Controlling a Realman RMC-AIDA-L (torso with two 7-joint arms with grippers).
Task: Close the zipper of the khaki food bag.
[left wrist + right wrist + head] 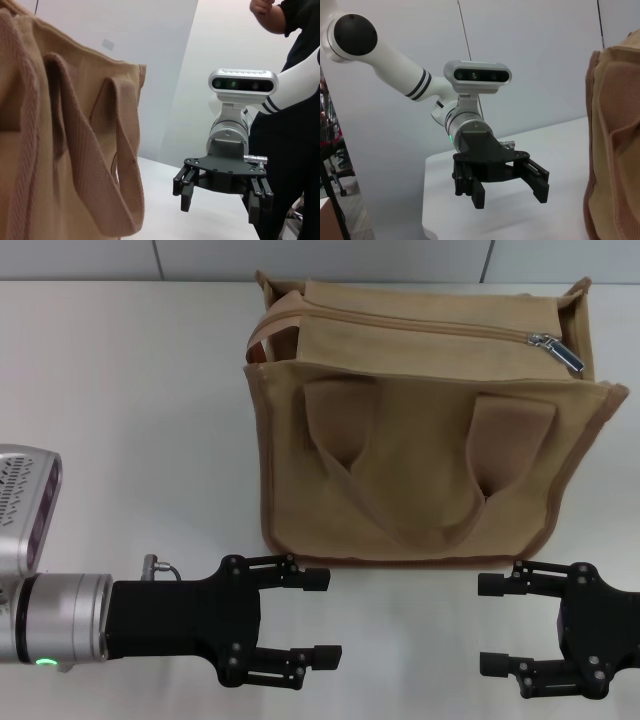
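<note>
The khaki food bag (420,440) stands at the back middle of the white table, its front handle (412,515) hanging down the near side. The zipper (420,324) runs along its top, with the silver slider and pull tab (556,350) near the bag's right end. The top gapes a little at the left end (272,338). My left gripper (322,617) is open and empty, just in front of the bag's left lower corner. My right gripper (488,625) is open and empty in front of the right lower corner. Neither touches the bag.
The white table (120,390) spreads left of the bag, up to a grey wall behind. The left wrist view shows the bag (60,150), my right gripper (220,207) and a person in dark clothes (295,130). The right wrist view shows my left gripper (510,196).
</note>
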